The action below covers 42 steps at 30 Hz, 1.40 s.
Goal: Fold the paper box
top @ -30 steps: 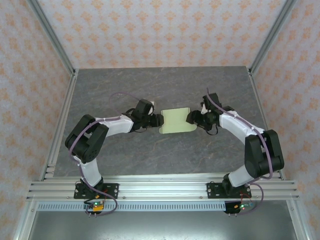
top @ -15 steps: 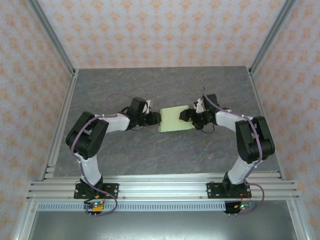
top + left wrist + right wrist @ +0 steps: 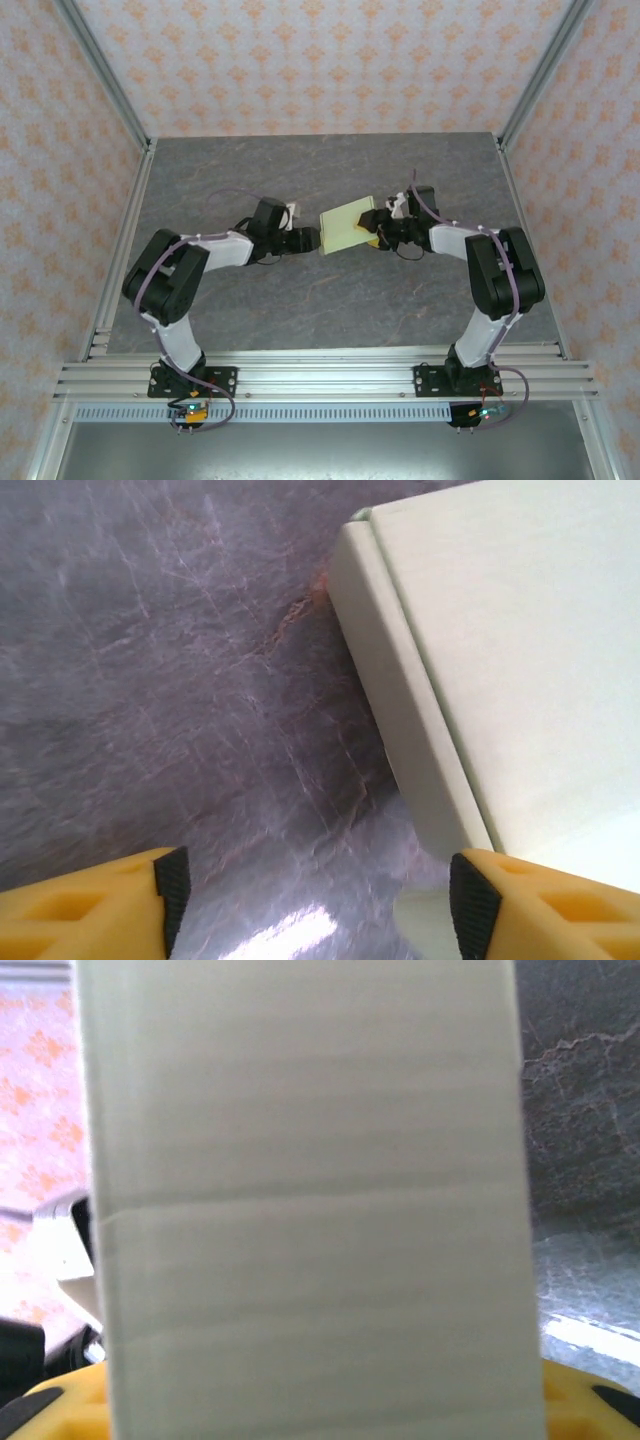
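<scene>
Paper box (image 3: 345, 226), one, tilted, held by right hand (image 3: 377, 230), left hand (image 3: 313, 240) wide beside it

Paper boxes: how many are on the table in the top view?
1. The pale green paper box lies mid-table between the left gripper and the right gripper, which holds its right end. None seems hidden.

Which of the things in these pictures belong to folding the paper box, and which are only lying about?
For the job:
pale light-green thin-card paper box
left black-and-yellow claw, open beside it
right black-and-yellow claw, closed on its edge

Only surroundings:
grey stone-patterned table
silver aluminium frame rail
orange-patterned walls
</scene>
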Available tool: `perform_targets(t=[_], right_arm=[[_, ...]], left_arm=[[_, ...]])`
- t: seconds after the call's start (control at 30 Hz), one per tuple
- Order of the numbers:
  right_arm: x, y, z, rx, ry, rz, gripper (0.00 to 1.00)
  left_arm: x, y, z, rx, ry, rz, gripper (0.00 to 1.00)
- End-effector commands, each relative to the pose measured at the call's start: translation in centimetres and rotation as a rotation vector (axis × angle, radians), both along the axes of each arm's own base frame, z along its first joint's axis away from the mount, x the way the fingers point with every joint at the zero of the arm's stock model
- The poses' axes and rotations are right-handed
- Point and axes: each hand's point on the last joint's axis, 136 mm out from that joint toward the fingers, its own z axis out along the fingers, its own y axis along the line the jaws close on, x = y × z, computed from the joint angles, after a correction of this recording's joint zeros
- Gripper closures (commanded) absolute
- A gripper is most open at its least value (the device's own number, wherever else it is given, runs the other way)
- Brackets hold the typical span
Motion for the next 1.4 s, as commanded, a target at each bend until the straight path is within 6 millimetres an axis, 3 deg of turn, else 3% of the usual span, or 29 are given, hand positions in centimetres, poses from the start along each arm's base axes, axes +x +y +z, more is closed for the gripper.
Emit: perform_targets(t=[0.0, 0.07, 0.17, 0.3, 0.43, 0.7, 0.9, 0.97, 1.07, 1.27, 1.37], right_arm=[[0.3, -0.1, 3.4, 0.066, 0.022, -0.062, 0.50], [-0.4, -0.5, 3.5, 0.040, 0.111, -0.089, 0.50], [-2.0, -0.8, 3.4, 0.003, 0.255, -0.091, 0.50], [-4.3, -0.9, 3.0, -0.008, 0.436, -0.070, 0.52], [-5.2, -0.6, 3.2, 0.030, 0.538, -0.073, 0.52], [-5.6, -0.2, 2.4, 0.059, 0.708, -0.095, 0.55], [-4.9, -0.1, 2.0, 0.078, 0.739, -0.143, 0.56], [-4.8, -0.1, 2.1, 0.078, 0.734, -0.153, 0.55], [-4.8, 0.1, 2.2, 0.087, 0.744, -0.145, 0.54], [-5.2, -1.0, 2.0, 0.033, 0.692, -0.139, 0.30], [-5.1, -2.4, 2.5, -0.083, 0.566, -0.114, 0.24]], left_arm=[[1.5, 1.1, 6.6, 0.058, -0.348, -0.041, 0.23], [1.3, 0.9, 8.8, 0.095, -0.521, -0.127, 0.18], [-1.0, -0.8, 9.5, 0.147, -0.675, -0.369, 0.14], [-2.8, -1.8, 9.1, 0.314, -0.828, -0.446, 0.03], [-4.6, -4.3, 7.9, 0.480, -0.885, -0.610, 0.00], [-4.1, -5.4, 5.9, 0.718, -0.968, -0.688, 0.04], [-3.9, -6.4, 4.7, 0.721, -0.956, -0.723, 0.17], [-3.5, -6.5, 4.4, 0.719, -0.938, -0.701, 0.31], [-3.3, -6.8, 4.3, 0.704, -0.933, -0.695, 0.43], [-3.7, -6.8, 4.7, 0.591, -0.813, -0.713, 0.65], [-4.4, -6.4, 4.8, 0.524, -0.756, -0.737, 0.67]])
